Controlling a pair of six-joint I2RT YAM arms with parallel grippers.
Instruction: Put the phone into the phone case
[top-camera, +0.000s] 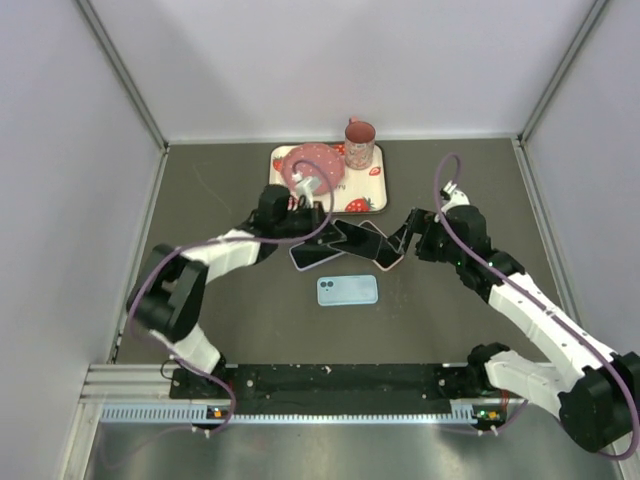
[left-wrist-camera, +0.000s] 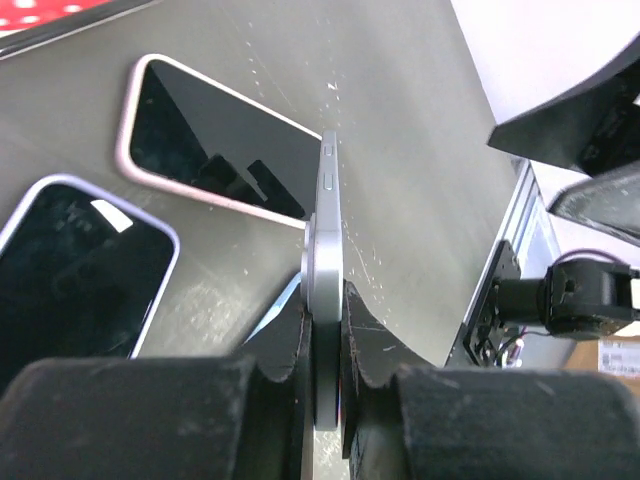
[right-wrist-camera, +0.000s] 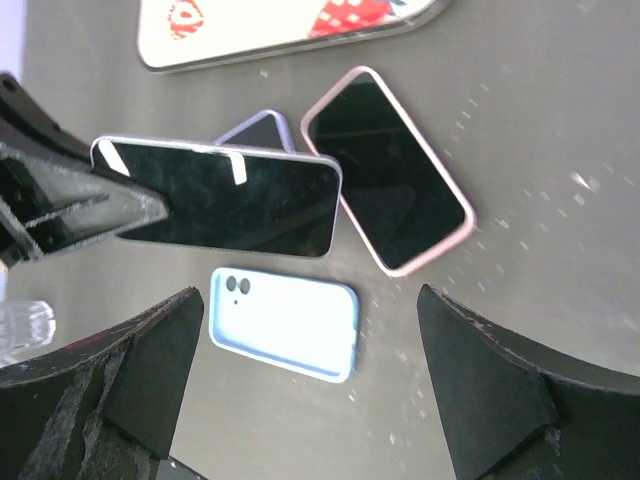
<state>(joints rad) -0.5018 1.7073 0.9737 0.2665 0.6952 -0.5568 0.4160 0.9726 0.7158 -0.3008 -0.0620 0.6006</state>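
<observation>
My left gripper (top-camera: 312, 228) is shut on a bare phone (top-camera: 348, 238), held by its edge above the table; in the left wrist view the phone (left-wrist-camera: 327, 240) stands edge-on between the pads of the gripper (left-wrist-camera: 327, 312). The empty light blue phone case (top-camera: 347, 290) lies open side up in front of it, and shows in the right wrist view (right-wrist-camera: 285, 322) below the held phone (right-wrist-camera: 225, 195). My right gripper (top-camera: 405, 238) is open and empty, hovering beside the held phone with its fingers (right-wrist-camera: 110, 370) wide apart.
A phone in a pink case (top-camera: 388, 252) and a phone in a lilac case (top-camera: 308, 256) lie flat under and beside the held phone. A strawberry-print tray (top-camera: 378, 190) with a pink cup (top-camera: 360, 143) and a pink bowl (top-camera: 315, 165) stands behind.
</observation>
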